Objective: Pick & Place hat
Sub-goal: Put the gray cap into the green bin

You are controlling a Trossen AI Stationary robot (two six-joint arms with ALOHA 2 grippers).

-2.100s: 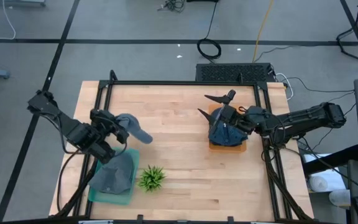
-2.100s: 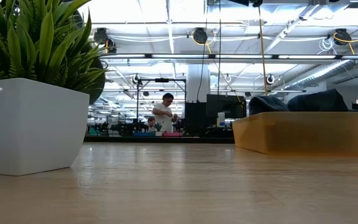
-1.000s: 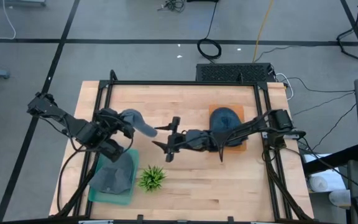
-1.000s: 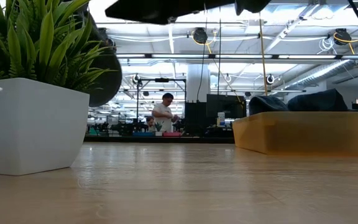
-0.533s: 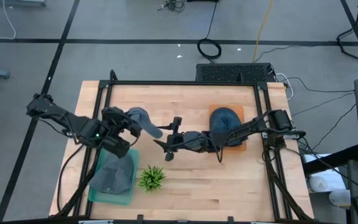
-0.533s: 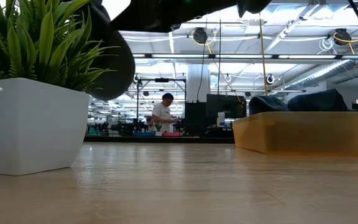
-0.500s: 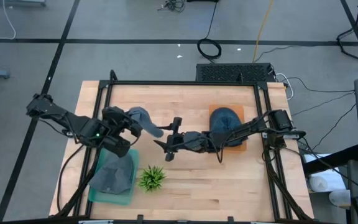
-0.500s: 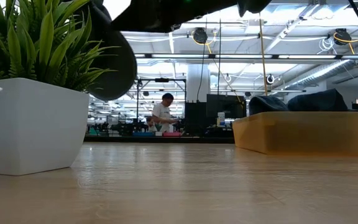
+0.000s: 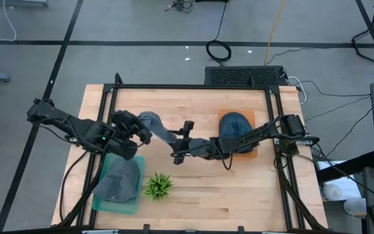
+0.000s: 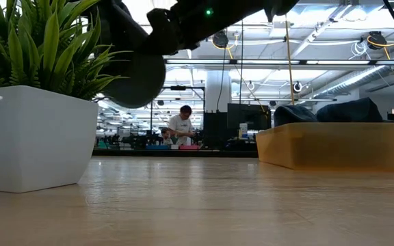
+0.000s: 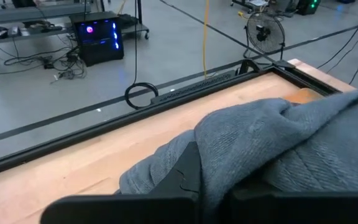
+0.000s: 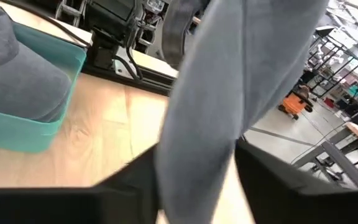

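Note:
A grey hat [image 9: 153, 125] hangs in the air over the table's middle, between both arms. My left gripper [image 9: 135, 133] is shut on its crown end. My right gripper [image 9: 178, 144] reaches in from the right and is closing on its brim [image 9: 166, 136]. In the low view the hat [image 10: 134, 75] shows as a dark shape well above the tabletop. Another grey hat [image 9: 119, 184] lies in a teal tray [image 9: 127, 207]. A dark blue hat [image 9: 233, 124] lies on an orange tray [image 9: 247, 153]. My left gripper holds the hat's crown [image 11: 272, 143]. The bunched cloth drapes over the fingers [image 11: 185, 174] and hides the place of contact. The hat is lifted clear of the table. My right gripper is closing on the hat's brim [image 12: 197, 149] between its two fingers [image 12: 135, 177]. It comes level from the table's right side. The brim fills the gap between the fingers, and the hat is clear of the table.
A small green plant in a white pot [image 9: 158, 185] stands near the front edge beside the teal tray; it also shows in the low view [image 10: 33, 133]. A black frame [image 9: 187, 86] edges the table. People stand in the room beyond.
My right gripper has swung from the orange tray toward the table's left, to the middle, then on to the hat's brim. My left gripper has carried the grey hat toward the table's right, held clear of the table, until the brim lies between the right fingers.

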